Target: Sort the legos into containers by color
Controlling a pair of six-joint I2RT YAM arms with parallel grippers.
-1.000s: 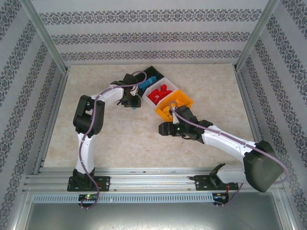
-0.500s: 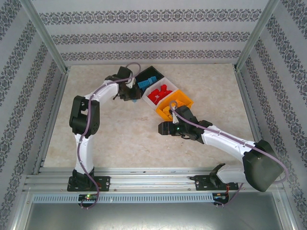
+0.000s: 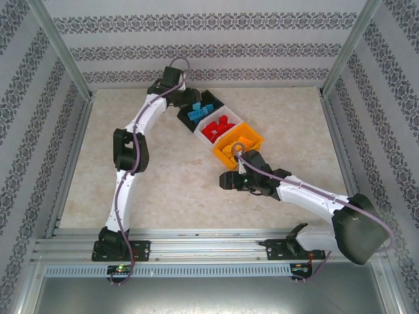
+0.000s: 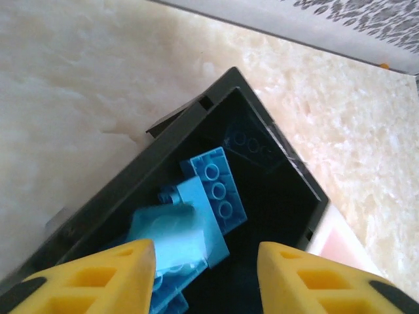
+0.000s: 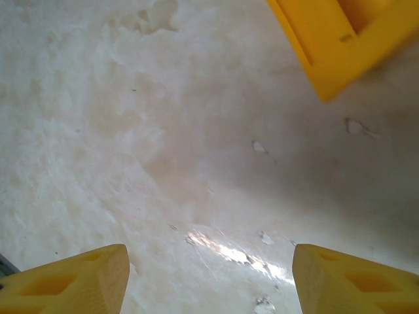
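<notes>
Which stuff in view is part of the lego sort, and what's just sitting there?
Job:
- black bin with blue legos
- white bin with red legos
- orange-yellow bin with yellow legos
- left gripper, over the black bin
- right gripper, beside the orange-yellow bin

Not the job:
- table
- patterned walls
- metal frame

A pale marbled table (image 3: pixel 294 111) lies at centre frame, patterned striped walls (image 3: pixel 209 49) stand around it, and a metal rail (image 3: pixel 209 247) crosses the bottom.

Left pincer (image 4: pixel 204 261), right pincer (image 5: pixel 209 261), both agape
</notes>
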